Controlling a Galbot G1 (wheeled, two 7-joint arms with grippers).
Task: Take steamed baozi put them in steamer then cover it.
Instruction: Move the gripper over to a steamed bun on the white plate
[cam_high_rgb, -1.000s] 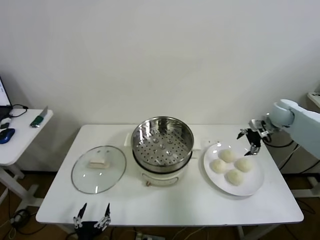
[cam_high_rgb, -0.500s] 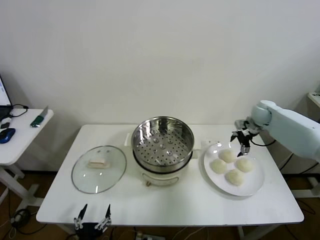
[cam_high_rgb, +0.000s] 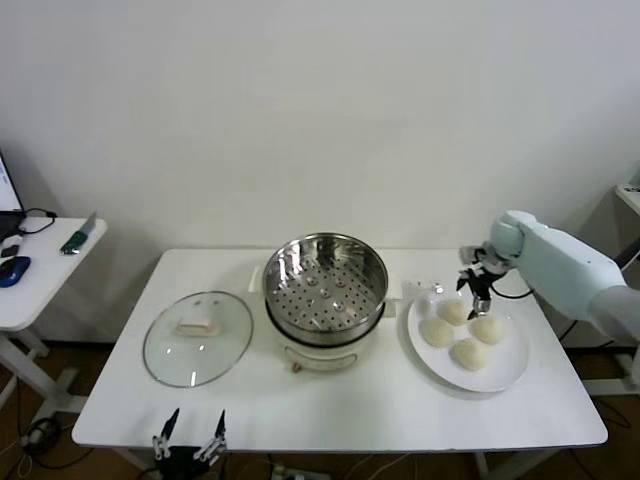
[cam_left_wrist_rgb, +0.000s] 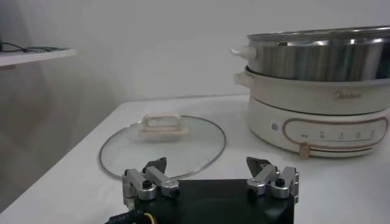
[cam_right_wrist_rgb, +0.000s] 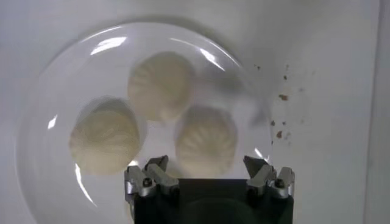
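Observation:
Several steamed baozi (cam_high_rgb: 454, 311) lie on a white plate (cam_high_rgb: 505, 375) at the table's right. My right gripper (cam_high_rgb: 474, 292) hovers open just above the plate's far edge, over the rearmost bun. In the right wrist view three baozi show; the nearest one (cam_right_wrist_rgb: 206, 140) lies just ahead of the open right gripper (cam_right_wrist_rgb: 207, 163), with nothing between the jaws. The steamer (cam_high_rgb: 324, 285) stands mid-table with only its perforated bottom showing inside. The cover (cam_high_rgb: 197, 338) lies flat on the table left of it. My left gripper (cam_high_rgb: 188, 437) waits open at the table's front edge, facing the cover (cam_left_wrist_rgb: 162, 145) and steamer (cam_left_wrist_rgb: 323, 61).
A white cooker base (cam_high_rgb: 320, 357) carries the steamer. A side table (cam_high_rgb: 40, 270) with a mouse and small items stands at the far left. Crumbs (cam_right_wrist_rgb: 281, 97) dot the table beside the plate.
My right arm has swung in from the right and lowered over the plate's far side. The baozi, steamer, cover and left arm have not moved.

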